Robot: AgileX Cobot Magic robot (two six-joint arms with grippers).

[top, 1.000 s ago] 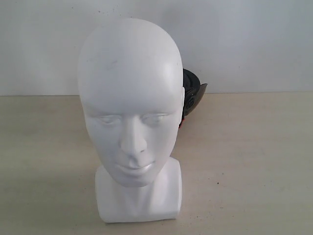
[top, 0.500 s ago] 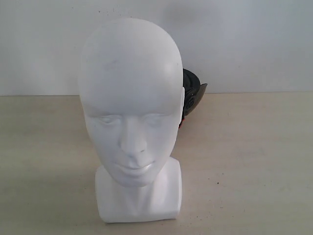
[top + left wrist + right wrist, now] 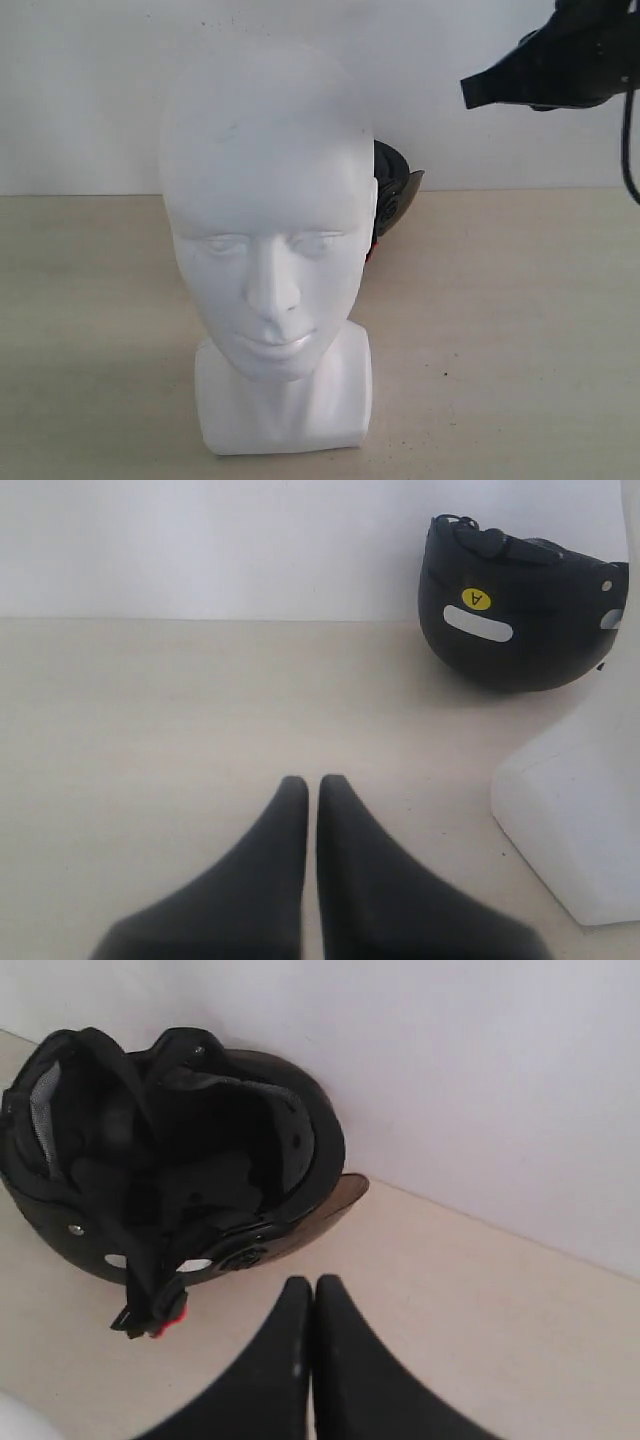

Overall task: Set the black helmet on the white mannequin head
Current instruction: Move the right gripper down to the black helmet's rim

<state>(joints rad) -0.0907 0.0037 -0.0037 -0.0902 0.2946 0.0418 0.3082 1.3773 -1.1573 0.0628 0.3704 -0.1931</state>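
The one pale table carries one white mannequin head and one black helmet with one tinted visor, and two black grippers show, one left gripper and one right gripper.

Left gripper: two black fingers pressed almost together, only a hairline slit between the tips, nothing held. It hangs over bare beige table. Black helmet sits ahead near the white wall, shell down, opening and straps uppermost. Yellow round sticker marked "A" on the shell, white oval label just under it. Blocky base of the white mannequin head stands nearer than the helmet and its neck partly covers the helmet's right side; face not visible.
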